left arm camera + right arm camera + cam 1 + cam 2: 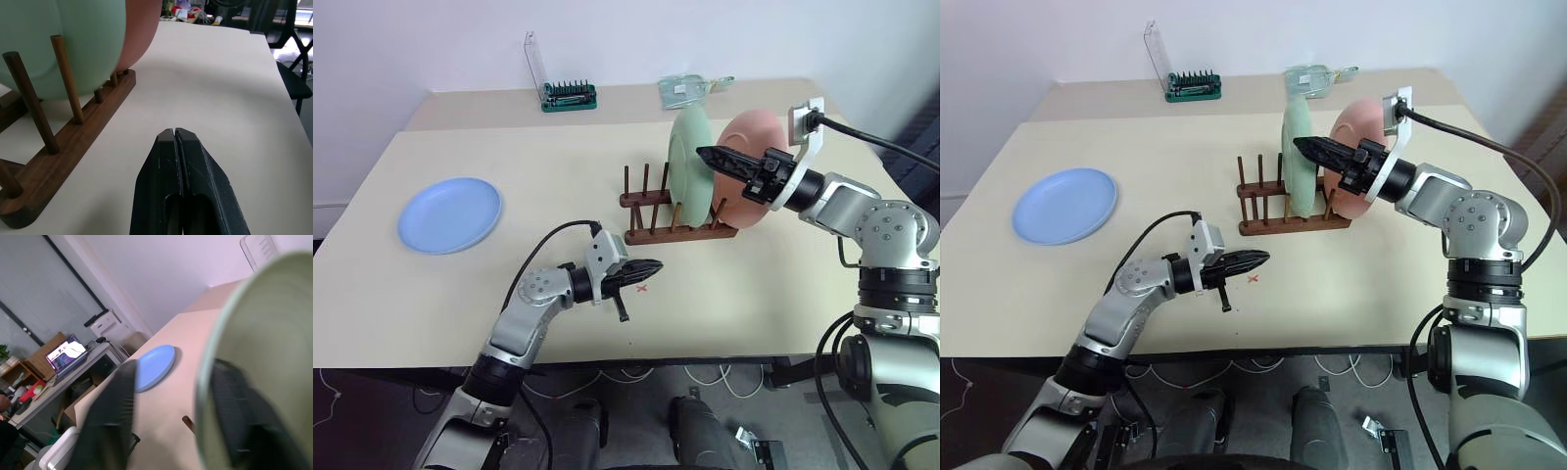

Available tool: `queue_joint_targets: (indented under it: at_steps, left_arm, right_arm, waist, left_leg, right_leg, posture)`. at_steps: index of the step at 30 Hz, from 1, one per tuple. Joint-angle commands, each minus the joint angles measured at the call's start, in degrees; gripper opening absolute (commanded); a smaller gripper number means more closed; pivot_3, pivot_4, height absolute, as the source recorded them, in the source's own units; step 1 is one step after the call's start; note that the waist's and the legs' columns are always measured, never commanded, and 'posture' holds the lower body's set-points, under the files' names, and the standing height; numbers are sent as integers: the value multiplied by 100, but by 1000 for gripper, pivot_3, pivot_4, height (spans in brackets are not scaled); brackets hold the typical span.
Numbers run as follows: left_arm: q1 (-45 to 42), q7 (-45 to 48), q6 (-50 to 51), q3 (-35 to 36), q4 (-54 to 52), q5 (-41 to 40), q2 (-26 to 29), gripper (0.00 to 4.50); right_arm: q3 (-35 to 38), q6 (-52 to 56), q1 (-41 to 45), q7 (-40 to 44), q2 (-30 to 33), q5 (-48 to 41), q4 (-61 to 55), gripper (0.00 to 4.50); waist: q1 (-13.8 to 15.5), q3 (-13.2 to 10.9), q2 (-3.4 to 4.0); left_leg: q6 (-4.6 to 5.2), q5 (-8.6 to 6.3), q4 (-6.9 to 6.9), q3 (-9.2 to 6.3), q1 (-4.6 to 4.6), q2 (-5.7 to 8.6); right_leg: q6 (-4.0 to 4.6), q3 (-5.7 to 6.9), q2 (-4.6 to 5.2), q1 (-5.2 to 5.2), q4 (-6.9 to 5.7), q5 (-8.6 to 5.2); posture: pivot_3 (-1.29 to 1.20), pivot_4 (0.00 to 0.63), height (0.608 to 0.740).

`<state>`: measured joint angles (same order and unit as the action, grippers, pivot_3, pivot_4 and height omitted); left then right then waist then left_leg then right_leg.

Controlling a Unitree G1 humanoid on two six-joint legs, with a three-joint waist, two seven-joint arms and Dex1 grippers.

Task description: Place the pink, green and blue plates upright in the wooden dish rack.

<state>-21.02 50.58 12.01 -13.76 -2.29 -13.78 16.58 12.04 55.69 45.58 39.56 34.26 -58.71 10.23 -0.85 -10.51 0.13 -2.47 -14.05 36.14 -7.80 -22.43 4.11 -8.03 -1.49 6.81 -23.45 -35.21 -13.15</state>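
The wooden dish rack (pixel 656 235) stands at the table's middle. The green plate (pixel 688 162) stands upright between its pegs, and the pink plate (pixel 749 127) stands upright just to its right. My right gripper (pixel 705 154) reaches in from the right at the green plate's upper edge. In the right wrist view its fingers (pixel 112 416) are spread, open, with the green plate's rim (pixel 274 333) between them. The blue plate (pixel 448 214) lies flat at the table's left. My left gripper (pixel 656 265) hangs shut and empty just above the table in front of the rack.
A green-based tool holder with a clear lid (pixel 568 95) and a clear plastic packet (pixel 685 90) sit at the table's far edge. A small red cross (pixel 642 288) is marked on the table under my left gripper. Bare tabletop lies between the blue plate and the rack.
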Motion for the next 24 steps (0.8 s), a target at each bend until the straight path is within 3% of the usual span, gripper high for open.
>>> queue_joint_targets:
  at_steps: [1,9,15,16,17,21,23,24]
  left_arm:
    - [-6,-37,-36,79,-226,-76,16,0]
    - [35,-87,-30,86,-263,-90,53,0]
    - [-194,-645,-202,469,28,41,-31,0]
    - [-301,-926,-167,721,108,-6,-67,512]
    - [-408,-1168,-163,996,153,-66,-61,734]
    - [-926,-2516,-24,2296,394,-135,128,2780]
    - [-1078,-2912,276,2874,492,-362,291,3750]
    - [-1089,-3416,517,3381,592,-223,632,4178]
  right_arm:
    - [203,-159,187,-54,-11,93,-330,4273]
    - [141,-514,239,-13,409,674,-1117,4273]
    - [-432,-1674,353,230,1007,2110,-1597,4273]
    - [-538,-1865,344,340,1093,2291,-1737,4312]
    - [-669,-2024,326,441,1175,2468,-1888,4312]
    - [-1297,-2569,148,738,1284,3192,-2417,4312]
    - [-1531,-2691,37,870,1291,3411,-2622,4312]
    - [-1782,-2903,-43,851,1232,3719,-2664,4312]
  waist:
    - [2,0,0]
    - [5,0,0]
    - [2,0,0]
    - [4,0,0]
    - [-4,-2,-3]
    - [-40,-3,-5]
    - [-34,-3,-7]
    - [-38,-3,-8]
  left_leg:
    - [0,0,0,0,0,0]
    - [0,0,0,0,0,0]
    - [0,0,-1,2,0,0]
    - [0,0,-1,1,0,0]
    - [0,0,0,1,0,0]
    - [-1,0,-2,2,1,-4]
    - [-1,0,-2,1,1,-6]
    - [-2,0,-2,1,1,-5]
  right_leg:
    - [0,0,0,0,0,0]
    - [0,0,0,0,0,0]
    - [-1,0,0,-1,1,-1]
    - [-1,1,0,-1,1,-1]
    - [-2,1,0,-2,1,-1]
    - [-3,1,-1,-6,-1,-1]
    - [-3,1,-3,-7,-1,-1]
    - [-4,1,-2,-5,-1,-1]
  posture:
    - [0,150,740]
    - [0,150,740]
    - [0,150,740]
    - [0,150,740]
    - [0,150,740]
    - [0,150,740]
    - [0,150,740]
    - [0,150,740]
